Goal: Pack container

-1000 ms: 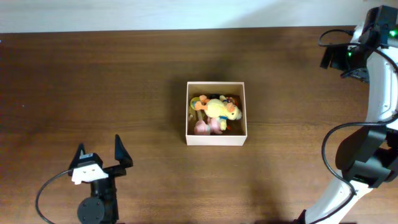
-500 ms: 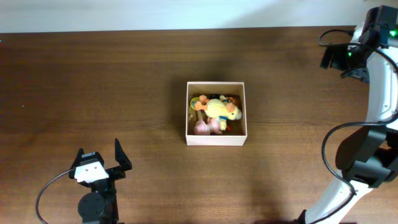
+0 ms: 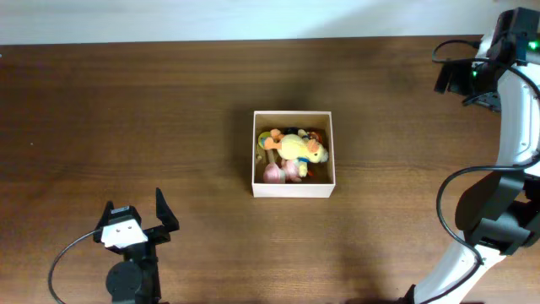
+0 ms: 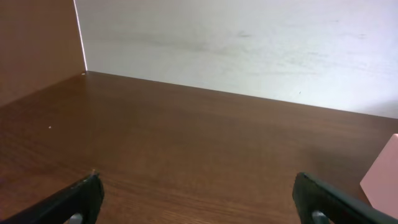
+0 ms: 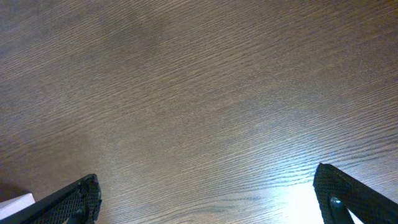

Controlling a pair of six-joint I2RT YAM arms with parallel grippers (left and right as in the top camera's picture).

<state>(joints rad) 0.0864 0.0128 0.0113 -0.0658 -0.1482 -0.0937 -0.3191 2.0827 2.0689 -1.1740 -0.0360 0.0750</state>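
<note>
The container (image 3: pixel 294 190), a square white-walled box, sits at the table's middle. Inside lie a yellow plush duck (image 3: pixel 297 146), a pink toy (image 3: pixel 274 174) and other small toys, partly hidden under the duck. My left gripper (image 3: pixel 135 209) is open and empty near the front left edge, well apart from the box. In the left wrist view its fingers (image 4: pixel 198 182) spread over bare wood, with a corner of the container (image 4: pixel 384 178) at the right edge. My right gripper (image 5: pixel 206 177) is open and empty over bare wood.
The right arm (image 3: pixel 515 127) stands along the table's right edge, with cables looping beside it. A pale wall (image 4: pixel 249 43) rises behind the table's far edge. A small white corner (image 5: pixel 15 203) shows at the right wrist view's bottom left.
My left gripper has drawn back a little toward the front edge, still open. The right arm and the box have not moved.
</note>
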